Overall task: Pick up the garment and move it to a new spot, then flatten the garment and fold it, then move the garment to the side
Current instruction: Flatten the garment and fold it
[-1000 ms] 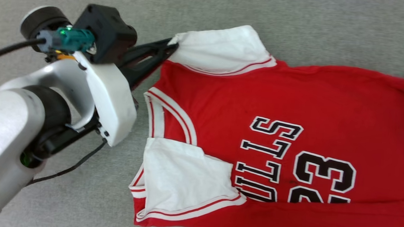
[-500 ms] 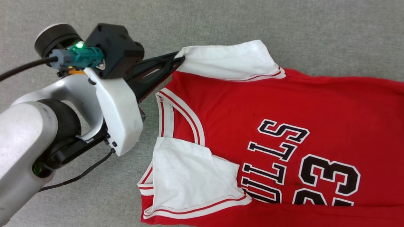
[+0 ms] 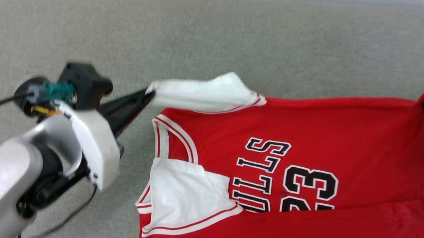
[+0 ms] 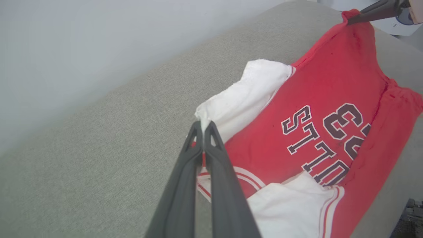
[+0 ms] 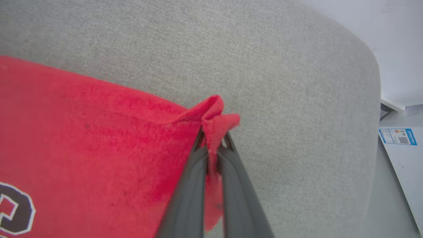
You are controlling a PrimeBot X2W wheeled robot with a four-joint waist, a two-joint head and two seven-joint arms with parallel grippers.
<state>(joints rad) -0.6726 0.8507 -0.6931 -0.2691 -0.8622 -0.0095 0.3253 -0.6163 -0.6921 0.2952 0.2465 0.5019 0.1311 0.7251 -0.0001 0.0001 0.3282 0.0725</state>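
- Left gripper (image 4: pixel 202 125): fingers pressed together, clamped on the tip of the far sleeve (image 3: pixel 206 95), which is white. The sleeve is drawn out into a taut point at the fingertips.
- Right gripper (image 5: pixel 213 140): fingers pressed together, clamped on the red hem corner (image 5: pixel 214 112). The cloth bunches into a small peak just above the fingertips.
- Garment (image 3: pixel 298 138): lies on the grey cushion (image 3: pixel 237 44), spread between the two sets of fingers. Its body extends ahead of the left fingers and off to one side of the right fingers.
- Key relation: the long axis of the garment, collar to hem, runs straight from the left fingertips to the right fingertips. Both grips sit on the same long edge, the one away from the robot, and that edge is lifted slightly off the cushion. The opposite long edge hangs free of both grippers and rests on the cushion.
- Nearness: the left gripper has the collar end and the right gripper the hem end. Neither is nearer the middle.
- Judgement: any carry or pull has to move both grippers together along or across that axis, otherwise the held edge slackens or twists.
- Near sleeve (image 3: pixel 186 190): unheld, folded in over the chest and covering part of the lettering (image 3: pixel 263 172).
- Count: one garment, two sleeves (one held, one loose), two grippers, two grip points.
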